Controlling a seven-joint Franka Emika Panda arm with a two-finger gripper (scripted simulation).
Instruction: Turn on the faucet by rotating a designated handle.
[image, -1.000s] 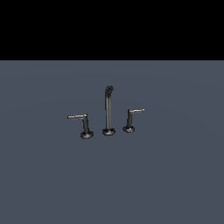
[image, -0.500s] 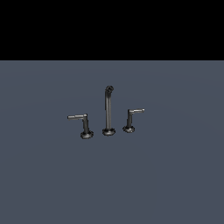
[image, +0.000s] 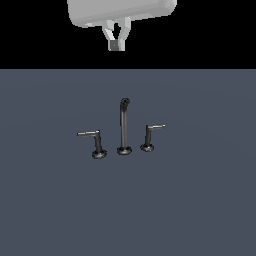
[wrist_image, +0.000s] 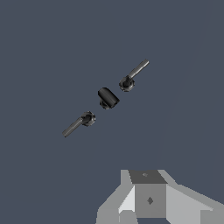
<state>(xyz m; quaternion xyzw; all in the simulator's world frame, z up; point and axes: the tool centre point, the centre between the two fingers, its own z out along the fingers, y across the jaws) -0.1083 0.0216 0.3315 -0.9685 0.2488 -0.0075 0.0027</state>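
Quick count: one three-piece faucet (image: 123, 134), one hand (image: 116, 45)

That's one tall spout (image: 123, 127) and two L-shaped lever handles, the smaller handle (image: 149, 136) plus the larger handle (image: 94, 144), each on its own round base, so three bases total, all on one grey desk (image: 200, 200).

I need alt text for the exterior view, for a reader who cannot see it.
A small dark faucet stands on a grey surface: a tall spout between two L-shaped levers, the handle on the exterior view's right. The gripper hangs far above, touching nothing.
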